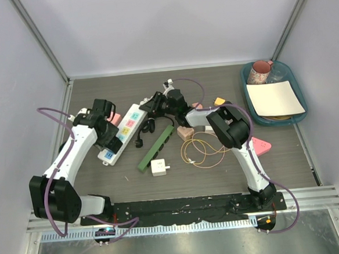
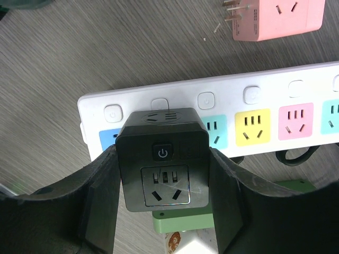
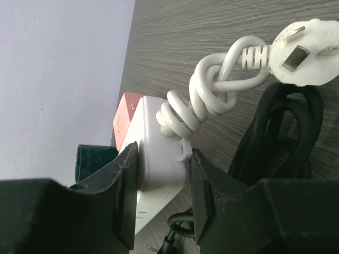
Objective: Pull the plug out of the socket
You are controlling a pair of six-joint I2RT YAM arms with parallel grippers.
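Plug [image 2: 161, 166] | L claw [image 2: 163, 174] clamps it | R claw [image 3: 161, 196] clamps socket strip [image 3: 153, 132] | seated? can't tell

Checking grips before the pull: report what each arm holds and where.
Left jaws pinch the black square plug adapter by its two side faces; right jaws clamp the white plastic power strip across its cord end.

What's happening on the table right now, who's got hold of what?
The left claw is shut on the black square adapter plug, which appears still seated over the socket next to the blue end one of the white multicoloured power strip. The right claw is clamped on the strip's cable end, bracing it. The pull looks not yet done.
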